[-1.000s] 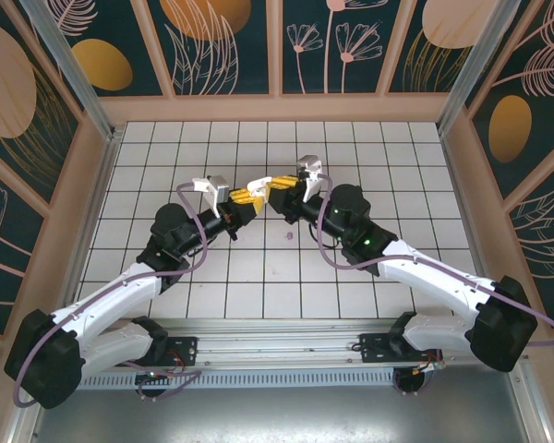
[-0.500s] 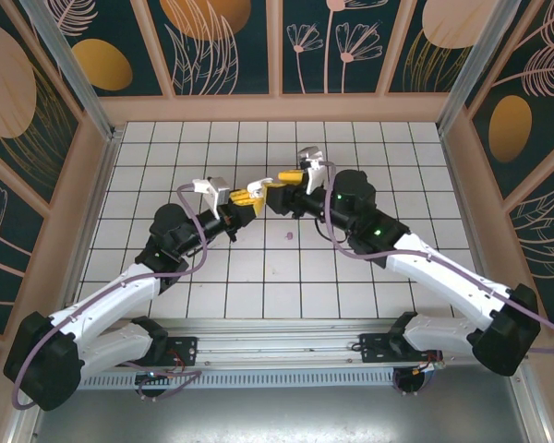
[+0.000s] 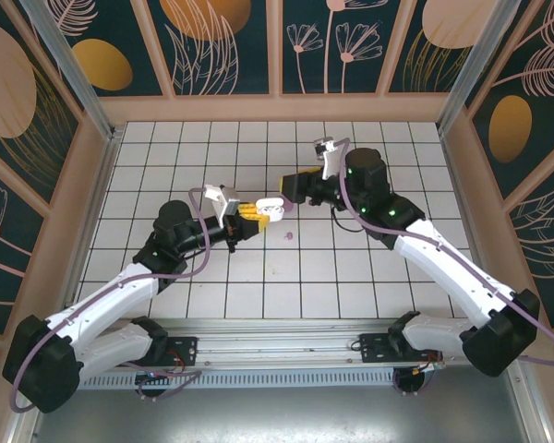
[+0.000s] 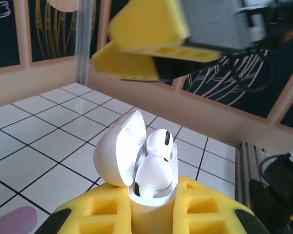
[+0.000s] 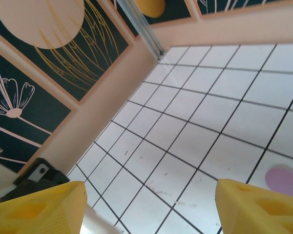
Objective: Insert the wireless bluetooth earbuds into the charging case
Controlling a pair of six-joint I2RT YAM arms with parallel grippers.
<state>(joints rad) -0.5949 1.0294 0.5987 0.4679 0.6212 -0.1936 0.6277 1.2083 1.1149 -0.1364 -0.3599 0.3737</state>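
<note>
WHITE PAIR IN THE CASE: At the bottom of the left wrist frame, the left gripper (image 4: 152,217) clamps its yellow fingers on the base of the white charging case (image 4: 118,156). The case stands upright with its lid swung open toward the frame's left. Two white earbuds (image 4: 154,173) sit in its wells, the front one riding high and perhaps not fully seated. Across the top of that frame, the right gripper's fingers hang above the case, clear of it. In its own wrist view, the right gripper (image 5: 149,204) has its jaws spread wide with nothing between them. Beyond, on the tiled floor (image 3: 258,277) in the overhead view, a flat lilac mark (image 3: 289,236) lies just below the two grippers, near the centre. The step in hand looks to be settling the white pair. The next move likely calls for a light downward press on the raised bud, or on the lid, with the case held steady.
</note>
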